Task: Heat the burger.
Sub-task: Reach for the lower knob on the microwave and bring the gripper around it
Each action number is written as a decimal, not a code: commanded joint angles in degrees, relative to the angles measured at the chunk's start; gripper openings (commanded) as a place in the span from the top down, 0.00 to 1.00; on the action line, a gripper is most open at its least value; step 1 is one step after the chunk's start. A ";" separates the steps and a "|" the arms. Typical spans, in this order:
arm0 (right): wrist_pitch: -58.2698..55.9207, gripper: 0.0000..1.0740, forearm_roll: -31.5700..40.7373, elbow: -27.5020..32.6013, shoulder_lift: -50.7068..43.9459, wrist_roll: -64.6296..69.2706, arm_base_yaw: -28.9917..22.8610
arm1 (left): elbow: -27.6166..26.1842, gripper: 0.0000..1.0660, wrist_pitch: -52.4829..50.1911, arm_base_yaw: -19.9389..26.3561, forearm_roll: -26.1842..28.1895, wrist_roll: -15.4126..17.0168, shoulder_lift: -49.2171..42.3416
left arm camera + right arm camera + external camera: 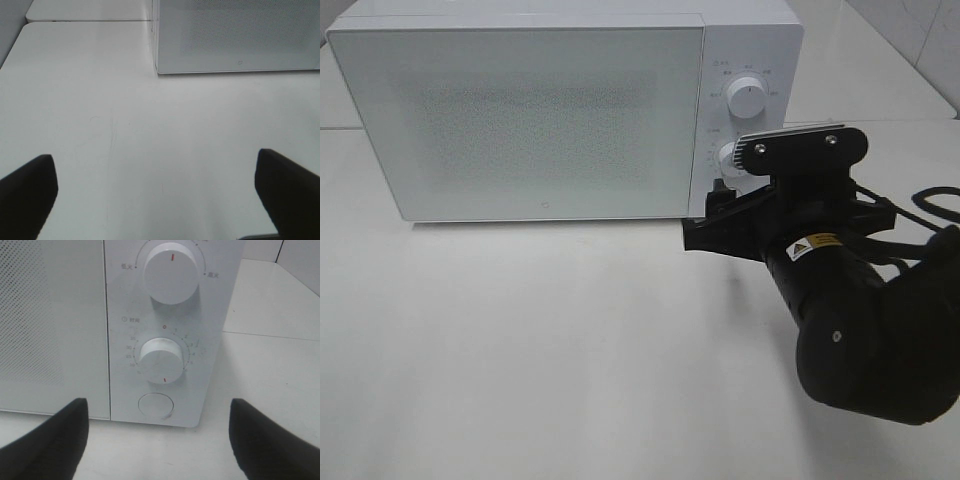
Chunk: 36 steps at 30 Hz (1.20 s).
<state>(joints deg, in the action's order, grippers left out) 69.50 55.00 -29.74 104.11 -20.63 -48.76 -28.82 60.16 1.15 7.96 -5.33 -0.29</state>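
The burger is out of view in every frame. The white microwave (pixel 520 110) stands at the back of the table with its door closed, and its frosted window shows nothing inside. My right gripper (pixel 725 215) is open and empty, close in front of the control panel. In the right wrist view it (pixel 157 412) faces the timer knob (pixel 161 360), whose red mark points downward, and the round door button (pixel 156 406). My left gripper (pixel 155 160) is open and empty, low over the bare table, and does not show in the exterior view.
The upper power knob (pixel 171 270) has its red mark pointing up. The right arm's wrist housing (pixel 800 150) partly hides the timer knob (pixel 732 155) in the exterior view. The microwave's lower left corner (pixel 235 35) shows in the left wrist view. White table (pixel 520 350) lies in front.
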 commanded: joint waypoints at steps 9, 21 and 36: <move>1.38 0.30 -2.18 -3.44 2.52 0.17 1.26 | 0.23 0.06 -0.74 0.11 0.57 0.34 -1.38; 0.00 0.30 -6.47 -7.79 6.02 1.38 6.76 | 0.23 0.06 -0.74 0.11 0.69 0.34 -1.20; -1.66 0.30 -9.85 -14.04 12.20 5.79 11.29 | 0.23 0.06 -0.74 0.11 0.69 0.34 -1.20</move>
<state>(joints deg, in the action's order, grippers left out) 67.95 46.07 -42.40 115.51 -15.47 -38.04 -28.82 60.16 1.15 8.19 -5.33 -0.29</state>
